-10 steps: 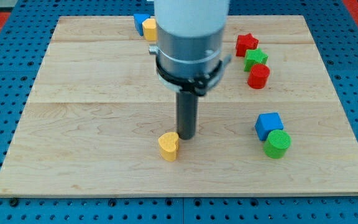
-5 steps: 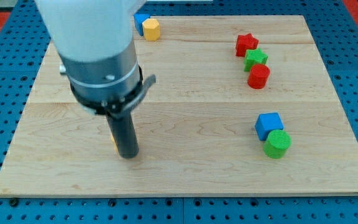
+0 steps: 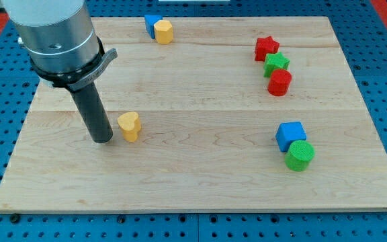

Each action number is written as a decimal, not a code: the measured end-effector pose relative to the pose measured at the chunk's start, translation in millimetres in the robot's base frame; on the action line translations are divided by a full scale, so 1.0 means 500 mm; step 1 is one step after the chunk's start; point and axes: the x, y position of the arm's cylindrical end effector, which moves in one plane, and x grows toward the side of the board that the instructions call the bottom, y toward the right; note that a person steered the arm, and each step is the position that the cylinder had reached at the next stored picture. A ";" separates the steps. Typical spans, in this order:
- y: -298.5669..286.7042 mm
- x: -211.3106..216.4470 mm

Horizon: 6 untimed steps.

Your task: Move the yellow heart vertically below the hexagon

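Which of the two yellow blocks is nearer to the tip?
The yellow heart, just to the view's right of my tip. The yellow hexagon sits far off at the view's top.

No readable text or markings, seemingly.

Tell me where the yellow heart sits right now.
The yellow heart sits left of centre on the board, just to the view's right of my tip, apart from it by a narrow gap. The yellow hexagon is far up at the view's top.
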 end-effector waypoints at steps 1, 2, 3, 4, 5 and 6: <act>0.038 0.033; 0.068 0.034; 0.068 -0.088; 0.069 -0.198; 0.094 -0.262; 0.102 -0.267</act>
